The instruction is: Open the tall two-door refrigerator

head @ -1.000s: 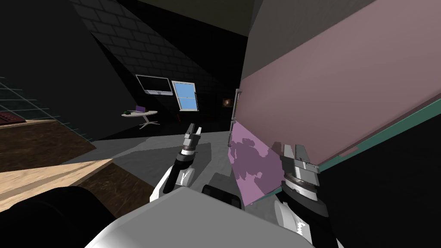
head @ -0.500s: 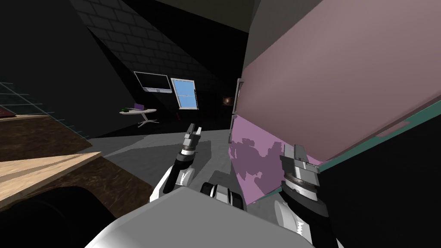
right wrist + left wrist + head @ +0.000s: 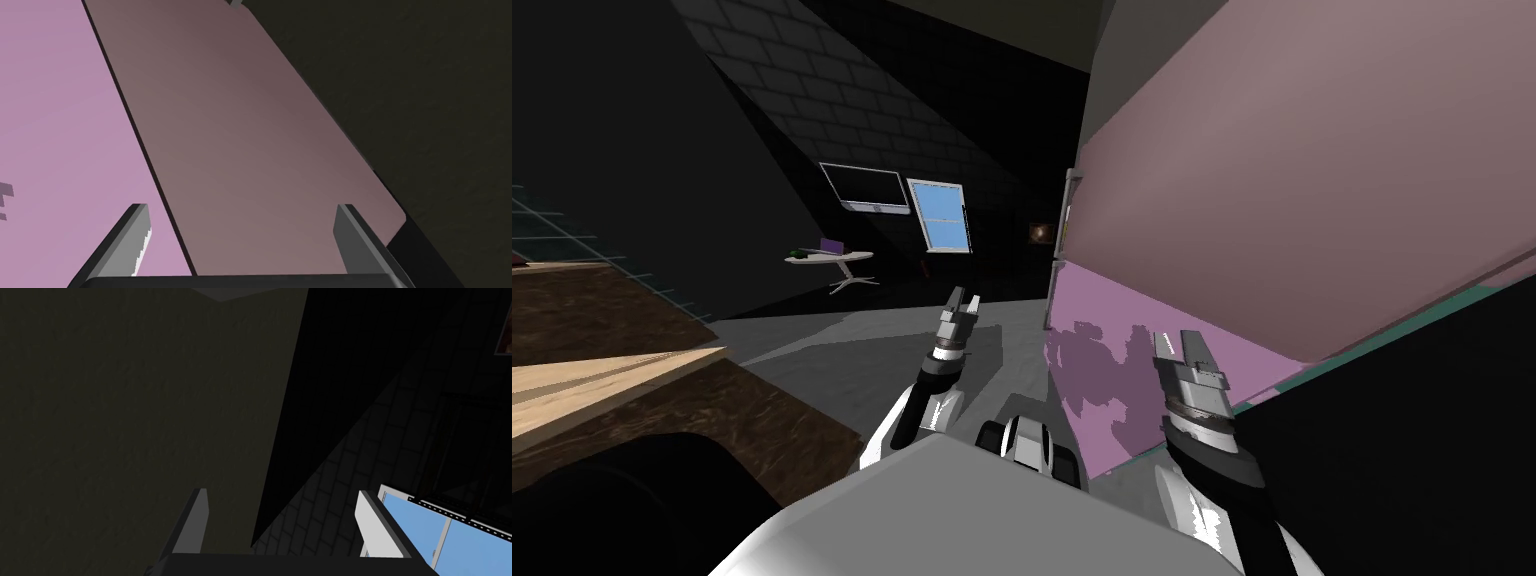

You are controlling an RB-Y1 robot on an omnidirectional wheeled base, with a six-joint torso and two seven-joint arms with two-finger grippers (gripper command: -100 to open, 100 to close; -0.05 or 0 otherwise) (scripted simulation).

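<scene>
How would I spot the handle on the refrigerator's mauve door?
Start at the tall pink refrigerator on the right. Two thin grey bars run down its left edge. The mauve door's handle is the higher one; the lower handle belongs to the brighter pink door.

Just ahead of the right gripper (image 3: 1184, 345), the refrigerator (image 3: 1272, 200) showed smooth, matt panels: the upper door (image 3: 260, 150) a dull mauve, the lower door (image 3: 60, 125) a brighter pink with blotchy darker patches. Its thin handles (image 3: 1065, 215), beyond that gripper, looked like pale grey metal. The wall (image 3: 440, 100) beside the upper door was dark and faintly rough. Well off to the outer side of the left gripper (image 3: 964, 298), the table (image 3: 602, 378) had a light, grained wood top over darker, coarser-grained wood. The floor (image 3: 852, 345) beneath was plain matt grey.
</scene>
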